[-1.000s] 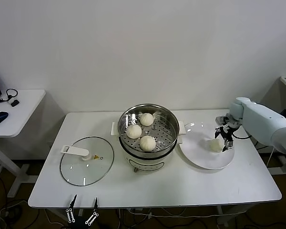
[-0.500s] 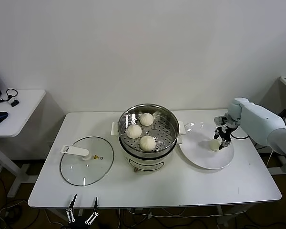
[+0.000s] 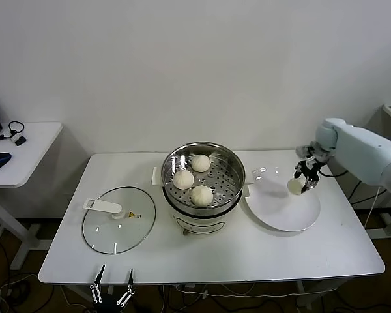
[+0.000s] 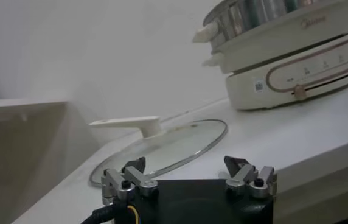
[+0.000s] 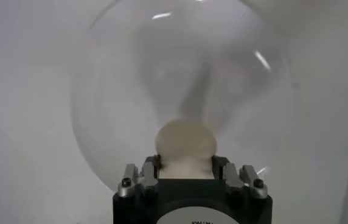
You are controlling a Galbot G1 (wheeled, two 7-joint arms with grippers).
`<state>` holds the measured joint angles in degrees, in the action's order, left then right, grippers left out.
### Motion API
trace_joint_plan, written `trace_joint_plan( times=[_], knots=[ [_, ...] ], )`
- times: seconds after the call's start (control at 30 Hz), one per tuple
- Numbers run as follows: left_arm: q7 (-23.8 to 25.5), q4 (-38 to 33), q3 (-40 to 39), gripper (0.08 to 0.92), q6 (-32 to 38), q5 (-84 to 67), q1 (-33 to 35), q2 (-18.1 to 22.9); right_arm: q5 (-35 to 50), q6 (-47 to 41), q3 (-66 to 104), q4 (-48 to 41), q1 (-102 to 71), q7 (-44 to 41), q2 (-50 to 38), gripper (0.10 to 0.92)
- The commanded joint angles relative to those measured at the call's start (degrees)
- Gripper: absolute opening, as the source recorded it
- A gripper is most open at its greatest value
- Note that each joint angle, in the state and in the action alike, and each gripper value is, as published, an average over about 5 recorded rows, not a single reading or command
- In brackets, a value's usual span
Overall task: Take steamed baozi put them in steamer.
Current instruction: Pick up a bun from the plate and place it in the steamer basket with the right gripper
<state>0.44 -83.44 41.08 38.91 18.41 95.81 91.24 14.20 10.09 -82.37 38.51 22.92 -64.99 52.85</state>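
Note:
The steamer (image 3: 235, 171) stands mid-table, a shiny steel pot on a cream base, with three steamed baozi (image 3: 202, 195) on its perforated tray. A further cream-white baozi (image 3: 294, 186) hangs just above the white plate (image 3: 280, 213) to the steamer's right, and my right gripper (image 3: 304, 180) is shut on it. The right wrist view shows that baozi (image 5: 185, 141) pinched between the fingers of the right gripper (image 5: 185, 163), with the plate (image 5: 119, 91) below. My left gripper (image 3: 114, 294) is parked low at the table's front edge, open and holding nothing.
A round glass lid (image 3: 118, 218) with a white handle lies flat left of the steamer; the left wrist view shows that lid (image 4: 168, 143) just beyond the left gripper (image 4: 186, 173). A side table (image 3: 19, 150) with a mouse stands at far left.
My right gripper closed on the baozi on the plate, then lifted it slightly up and back off the plate. The left arm has not moved.

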Motion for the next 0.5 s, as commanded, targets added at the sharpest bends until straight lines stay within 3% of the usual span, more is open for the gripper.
trace_joint_plan(
  times=[0.03,0.23,0.5],
  knots=[
    [0.14,-0.35,-0.35,0.823,-0.16,0.16,-0.25,-0.01,18.98,-4.62,-22.46,19.78,24.21,0.84,-2.06,0.581],
    [0.19,-0.74,-0.80,0.823,-0.12,0.20,-0.35,-0.05,29.74,-8.17,-30.28,28.78,35.13,2.14,0.05,0.589],
    [0.32,-1.42,-1.35,0.823,-0.14,0.44,-0.27,-0.18,42.02,-13.49,-32.41,33.77,40.82,4.05,5.40,0.594]
  ],
)
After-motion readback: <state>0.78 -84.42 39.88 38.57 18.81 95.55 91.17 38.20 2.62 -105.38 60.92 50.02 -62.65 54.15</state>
